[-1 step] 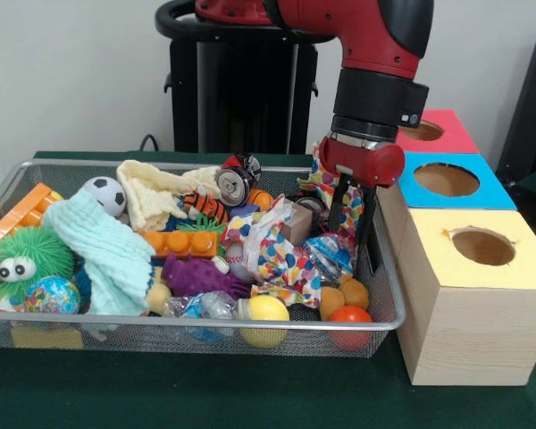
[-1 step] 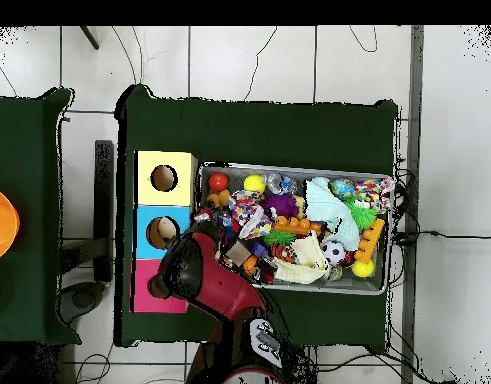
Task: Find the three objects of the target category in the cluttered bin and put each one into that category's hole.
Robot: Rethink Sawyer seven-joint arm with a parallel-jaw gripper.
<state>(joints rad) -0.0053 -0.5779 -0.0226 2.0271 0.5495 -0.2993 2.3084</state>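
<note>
Setting: dark green table (image 1: 205,393), pale wall behind, tiled floor around it in the overhead view.
Bin: wire mesh basket (image 1: 188,338), heaped full, standing just beside the wooden boxes.
Holes: pink-topped box (image 1: 479,246) nearest me, blue one (image 1: 447,180) behind it, yellow one (image 1: 433,130) furthest.
Pincer: gripper (image 1: 350,219) is down in the bin's corner next to the boxes, its black fingers among crinkly wrappers; whether it is open or clamped on anything, I cannot tell.
Target things: the category isn't named, so I can't pick them out; they should be somewhere in the heap.
Handling, my guess: the red ball (image 1: 349,316) and yellow ball (image 1: 264,310) would roll, take them across the middle; crushed can (image 1: 236,181) is light and slippery.
In the way: confetti-print cloth (image 1: 272,253), mint cloth (image 1: 107,252) and orange brick (image 1: 179,242) cover much below.
</note>
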